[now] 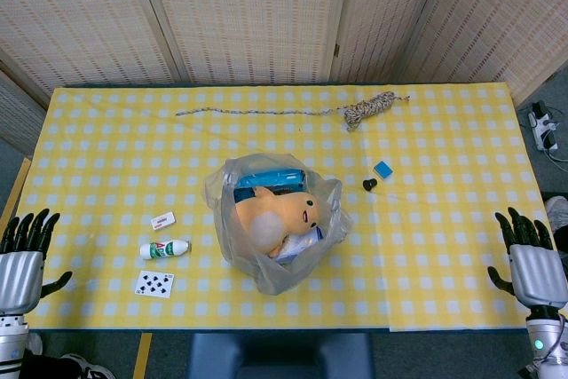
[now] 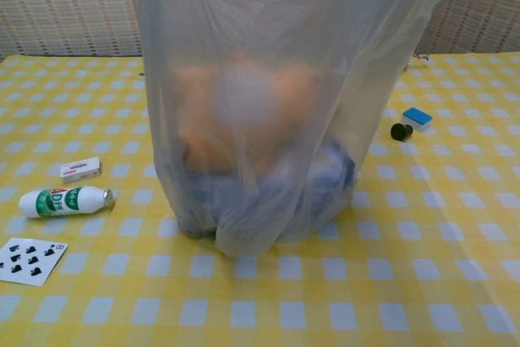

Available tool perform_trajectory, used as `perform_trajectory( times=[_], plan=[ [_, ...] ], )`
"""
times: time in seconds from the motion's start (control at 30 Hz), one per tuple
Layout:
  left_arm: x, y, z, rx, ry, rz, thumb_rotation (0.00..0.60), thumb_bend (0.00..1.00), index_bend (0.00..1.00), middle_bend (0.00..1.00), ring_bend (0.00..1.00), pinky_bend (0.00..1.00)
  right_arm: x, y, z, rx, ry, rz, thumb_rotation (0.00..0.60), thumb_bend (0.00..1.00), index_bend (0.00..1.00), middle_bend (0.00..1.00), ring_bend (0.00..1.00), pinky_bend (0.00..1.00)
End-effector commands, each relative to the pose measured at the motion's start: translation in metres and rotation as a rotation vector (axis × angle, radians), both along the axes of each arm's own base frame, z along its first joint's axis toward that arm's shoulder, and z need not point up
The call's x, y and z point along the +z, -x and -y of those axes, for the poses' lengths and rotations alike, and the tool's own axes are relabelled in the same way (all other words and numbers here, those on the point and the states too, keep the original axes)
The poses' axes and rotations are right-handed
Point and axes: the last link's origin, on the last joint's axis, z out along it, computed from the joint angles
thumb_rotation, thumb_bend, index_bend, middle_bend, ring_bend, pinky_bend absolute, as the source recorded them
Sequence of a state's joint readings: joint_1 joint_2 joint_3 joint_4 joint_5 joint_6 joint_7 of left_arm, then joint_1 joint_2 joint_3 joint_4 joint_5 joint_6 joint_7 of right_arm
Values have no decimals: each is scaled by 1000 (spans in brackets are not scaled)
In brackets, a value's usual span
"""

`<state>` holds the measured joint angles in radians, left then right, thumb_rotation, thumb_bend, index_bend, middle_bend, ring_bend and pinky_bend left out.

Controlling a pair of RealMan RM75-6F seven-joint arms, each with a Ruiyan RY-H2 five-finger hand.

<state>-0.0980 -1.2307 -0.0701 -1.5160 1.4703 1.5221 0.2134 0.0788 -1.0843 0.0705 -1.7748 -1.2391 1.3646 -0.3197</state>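
A clear plastic bag stands closest to the chest camera, filling the middle of that view on a table covered in yellow-and-white check. Seen from the head camera, the bag sits at the table's centre with its mouth open, and inside it lie an orange plush toy with a smiling face and, just behind that, a blue package. The left hand hovers above the near left edge of the table, fingers spread apart and pointing away from the robot, holding nothing. The right hand hovers above the near right edge in the same pose, fingers apart and empty. Both hands are well apart from the bag, which lies between them. Nearest the left hand are a small white bottle with a green label lying on its side, a playing card face up in front of it, and a small white box just behind it. To the right of the bag are a small black cap and a blue block, near each other. A coiled rope lies at the far side, one end trailing left.
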Motion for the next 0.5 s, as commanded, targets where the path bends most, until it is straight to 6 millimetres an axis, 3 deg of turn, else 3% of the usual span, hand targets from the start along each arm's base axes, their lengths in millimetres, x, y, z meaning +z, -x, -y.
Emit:
perform_trajectory(
  times=[0.03,0.27,0.5],
  plan=[
    [0,1,-1,2,10,-3,600,141,122,94,43,65,2,-1,1,6,12,7,600,318,0,0,0,0],
    [-3,-6,1,-34,20,20,600,141,121,95,43,65,8,-6,-9,41,31,30,600,319,0,0,0,0],
    [-1,-21,12,-141,69,159,600,142,116,95,49,65,16,-12,-17,82,43,66,600,319,0,0,0,0]
  ],
)
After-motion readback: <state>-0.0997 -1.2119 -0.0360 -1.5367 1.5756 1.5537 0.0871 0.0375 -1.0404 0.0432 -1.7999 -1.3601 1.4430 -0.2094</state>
